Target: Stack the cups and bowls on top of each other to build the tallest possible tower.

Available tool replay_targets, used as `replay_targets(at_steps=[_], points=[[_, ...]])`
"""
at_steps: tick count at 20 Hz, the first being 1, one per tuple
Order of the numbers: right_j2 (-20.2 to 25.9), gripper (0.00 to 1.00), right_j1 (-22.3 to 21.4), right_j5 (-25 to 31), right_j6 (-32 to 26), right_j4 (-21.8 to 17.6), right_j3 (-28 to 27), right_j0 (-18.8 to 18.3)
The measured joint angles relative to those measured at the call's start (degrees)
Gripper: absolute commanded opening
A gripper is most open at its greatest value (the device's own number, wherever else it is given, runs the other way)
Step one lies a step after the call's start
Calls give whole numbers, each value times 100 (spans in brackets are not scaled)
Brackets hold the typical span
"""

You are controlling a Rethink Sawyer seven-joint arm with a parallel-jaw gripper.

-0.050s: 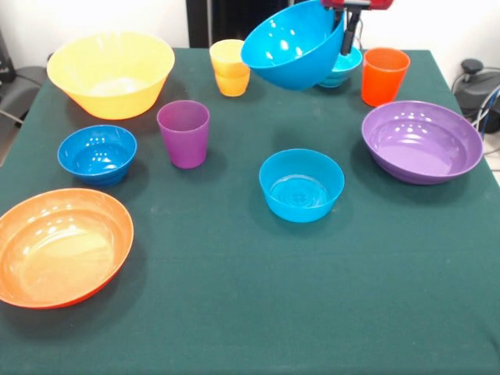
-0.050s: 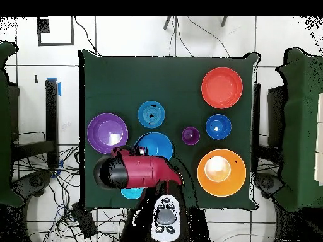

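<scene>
A mid-blue bowl (image 1: 293, 43) hangs tilted in the air above the far side of the table (image 1: 234, 312), its opening turned up and to the left. The gripper (image 1: 349, 35) is closed on its right rim; only black fingers and a bit of the red body show, the rest is cut off at the top edge. Behind it the small cyan bowl (image 1: 344, 72) is mostly hidden. The overhead view shows the red arm (image 2: 142, 171) covering part of the lifted bowl.
</scene>
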Motion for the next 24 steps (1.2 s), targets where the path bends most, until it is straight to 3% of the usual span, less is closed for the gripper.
replay_targets(at_steps=[10,24], points=[[83,0,35,38,0,-1,-775,-104],[309,0,285,39,0,-6,-1327,-295]])
